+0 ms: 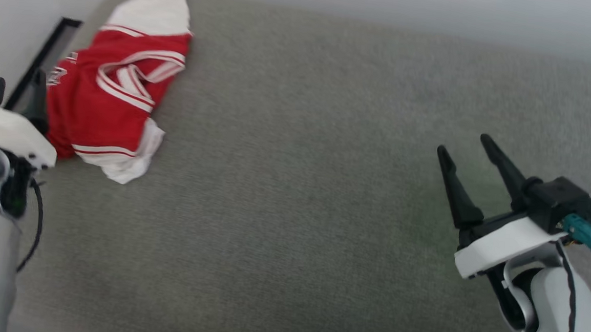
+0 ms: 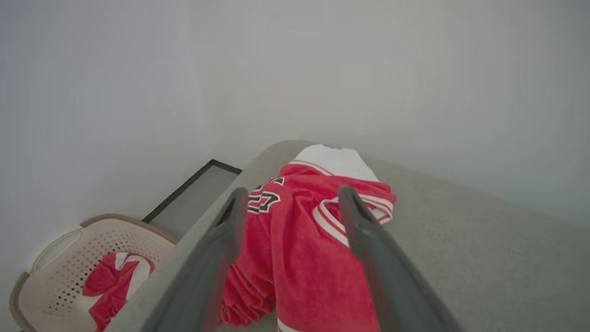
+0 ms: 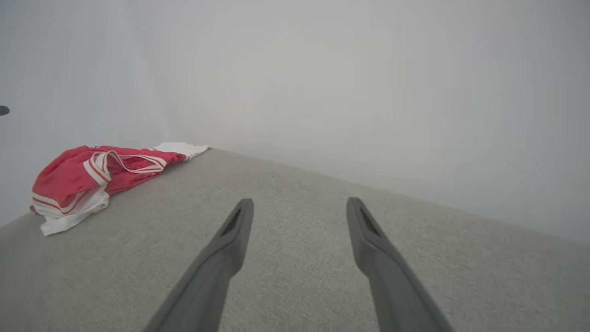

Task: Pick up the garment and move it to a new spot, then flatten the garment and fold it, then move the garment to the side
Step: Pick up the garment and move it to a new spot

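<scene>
The garment (image 1: 109, 103) is lying crumpled at the far left corner of the grey cloth-covered tabletop (image 1: 299, 187). Its long axis is running away from the robot along the left edge, with one white sleeve pointing to the far corner and the other lying nearer. The left gripper (image 1: 18, 87) is hovering just beside the garment's near left end, its fingers spread wide and holding nothing. Seen from its wrist, the left gripper (image 2: 292, 193) is pointing straight along the garment (image 2: 295, 258), with red cloth showing between the two fingers. I cannot tell whether the fingers are touching the cloth.

The right gripper (image 1: 468, 156) is hanging over bare tabletop well apart from the garment, also wide and holding nothing. From the right gripper (image 3: 299, 203) the garment (image 3: 78, 177) is lying far off to the left. The left arm is clearly the nearer one, so the pick-up is looking like its job.

Pale walls (image 1: 387, 2) are closing in the corner. Below the tabletop's left edge a beige basket (image 2: 124, 219) is sitting with a small red-and-white cloth (image 2: 110, 281) in it, beside a dark frame (image 2: 193, 193).
</scene>
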You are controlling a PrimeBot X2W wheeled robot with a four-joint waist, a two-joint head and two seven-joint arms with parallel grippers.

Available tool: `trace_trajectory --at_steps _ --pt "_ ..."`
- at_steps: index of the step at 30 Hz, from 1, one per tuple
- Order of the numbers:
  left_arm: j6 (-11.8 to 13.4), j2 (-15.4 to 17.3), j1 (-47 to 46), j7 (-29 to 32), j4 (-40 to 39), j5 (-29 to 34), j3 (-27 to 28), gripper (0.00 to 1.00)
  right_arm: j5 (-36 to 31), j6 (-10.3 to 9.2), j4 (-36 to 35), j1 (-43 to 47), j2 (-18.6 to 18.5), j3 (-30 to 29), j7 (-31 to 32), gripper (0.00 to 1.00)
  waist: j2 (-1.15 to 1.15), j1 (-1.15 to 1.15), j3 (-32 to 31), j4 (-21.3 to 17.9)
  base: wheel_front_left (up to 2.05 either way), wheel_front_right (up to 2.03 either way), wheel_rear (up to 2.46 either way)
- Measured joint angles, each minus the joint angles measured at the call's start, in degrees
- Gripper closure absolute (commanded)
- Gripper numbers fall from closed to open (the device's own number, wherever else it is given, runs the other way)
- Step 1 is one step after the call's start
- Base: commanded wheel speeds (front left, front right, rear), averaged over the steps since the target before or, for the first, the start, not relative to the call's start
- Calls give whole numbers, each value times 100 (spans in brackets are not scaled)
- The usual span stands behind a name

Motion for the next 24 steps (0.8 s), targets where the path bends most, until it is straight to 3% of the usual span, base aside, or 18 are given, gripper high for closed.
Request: trace_trajectory --at_steps 13,24 --pt "-10 294 -1554 1934 2246 -541 -305 0 -163 0 -517 -332 -74 -14 272 0 0 0 1043 -610 0 0 0" --pt "160 485 -1894 3077 2585 -577 -408 0 -232 0 -677 -383 -3 -48 330 0 0 0 1508 -956 0 0 0"
